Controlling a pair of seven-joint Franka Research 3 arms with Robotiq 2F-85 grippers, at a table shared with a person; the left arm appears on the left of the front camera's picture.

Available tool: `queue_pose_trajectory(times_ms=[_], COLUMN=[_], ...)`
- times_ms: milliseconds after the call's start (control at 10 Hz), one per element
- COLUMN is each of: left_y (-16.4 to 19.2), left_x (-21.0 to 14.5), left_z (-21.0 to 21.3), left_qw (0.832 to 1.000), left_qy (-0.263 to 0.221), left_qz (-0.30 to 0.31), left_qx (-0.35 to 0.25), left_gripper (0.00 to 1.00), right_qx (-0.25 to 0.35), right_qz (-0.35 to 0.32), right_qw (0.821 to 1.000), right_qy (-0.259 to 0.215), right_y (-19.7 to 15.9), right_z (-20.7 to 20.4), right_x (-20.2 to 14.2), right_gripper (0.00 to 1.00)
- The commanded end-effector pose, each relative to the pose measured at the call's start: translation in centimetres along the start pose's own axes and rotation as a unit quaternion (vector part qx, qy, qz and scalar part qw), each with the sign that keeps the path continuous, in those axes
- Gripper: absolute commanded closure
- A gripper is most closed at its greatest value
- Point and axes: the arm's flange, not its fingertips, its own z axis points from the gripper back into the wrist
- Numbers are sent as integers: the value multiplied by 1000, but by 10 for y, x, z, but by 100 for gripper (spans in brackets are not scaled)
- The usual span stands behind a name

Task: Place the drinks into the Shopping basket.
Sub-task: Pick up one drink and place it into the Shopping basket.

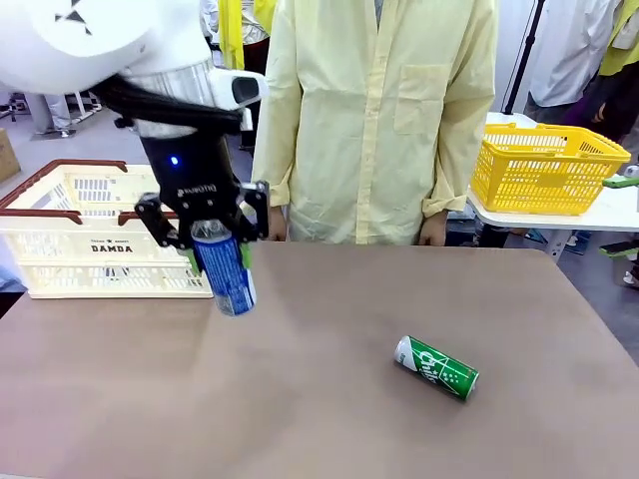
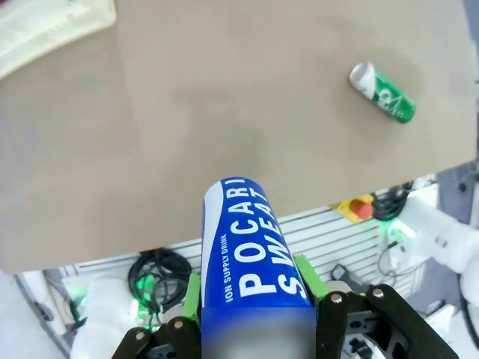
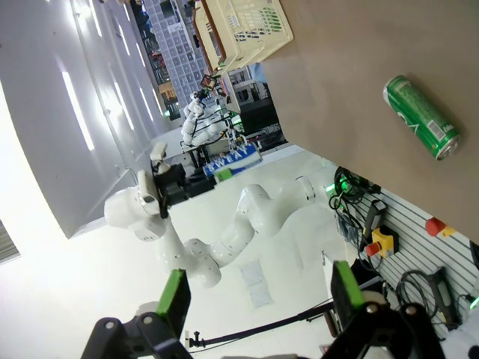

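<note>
A blue can [image 1: 226, 274] with white letters is held up off the table [image 1: 300, 419], tilted, in the left gripper [image 1: 212, 242], just beside the cream Shopping basket [image 1: 90, 264]. A green can [image 1: 437, 367] is laid on its side, well apart.

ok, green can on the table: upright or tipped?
Tipped. The green can lies on its side, its long side resting on the table, lettering facing up.
</note>
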Motion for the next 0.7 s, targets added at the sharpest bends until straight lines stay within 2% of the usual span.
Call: queue_pose_trajectory(times_ms=[0,200,300,600], left_y=[48,101,129,194], left_x=[60,116,148,224], left_z=[54,85,88,63], left_qw=[1000,998,997,993], left_qy=[-13,-54,-77,-54], left_qz=[10,12,1,109], left_qx=[-26,-4,22,9], left_gripper=[100,100,100,100], right_qx=[-3,-3,-3,-3], right_qz=[-1,-1,-1,-1], right_qw=[1000,1000,1000,1000], right_qy=[2,2,2,2], right_y=[3,3,3,3], right_z=[2,2,2,2], right_x=[-2,-2,-2,-2], right_gripper=[0,0,0,0])
